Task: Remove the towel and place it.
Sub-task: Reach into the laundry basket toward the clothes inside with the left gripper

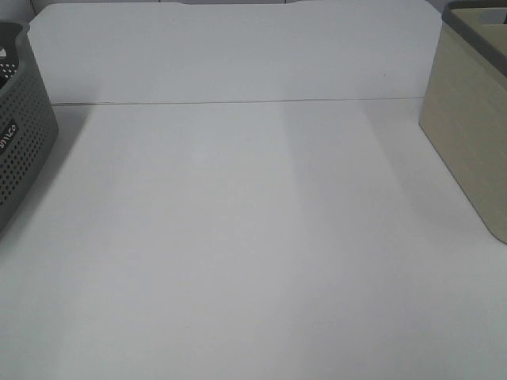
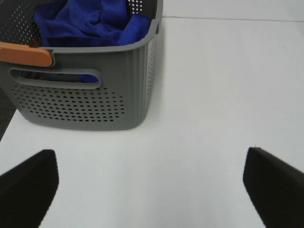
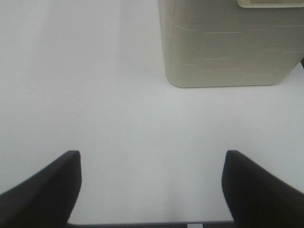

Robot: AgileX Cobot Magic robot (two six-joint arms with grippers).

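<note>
The left gripper is nearest the lens in the left wrist view. Its two dark fingers stand wide apart with nothing between them. It hangs over bare table, short of the grey basket.

The towel lies bunched inside the grey basket, below the rim. An orange handle piece sits on the near wall. A blue fold shows through the handle slot.

Handling, as a judgement:
- The towel is soft, limp and light, and its plush pile should give the pads good friction.
- It will likely sag and trail when lifted, and the trailing part may drag on the rim.
- Take hold of a raised fold at the top of the heap and pinch several layers at once, not a flat stretch.

Further right, a beige container stands well apart from the grey basket. The right gripper is also spread wide and empty, over bare table near that container.

View differences:
- The exterior high view shows both containers and the open table between them, but no gripper and no towel.
- Only the left wrist view shows the towel.
- Only the right wrist view shows the beige container's panelled wall in detail. No view shows what it contains.
</note>
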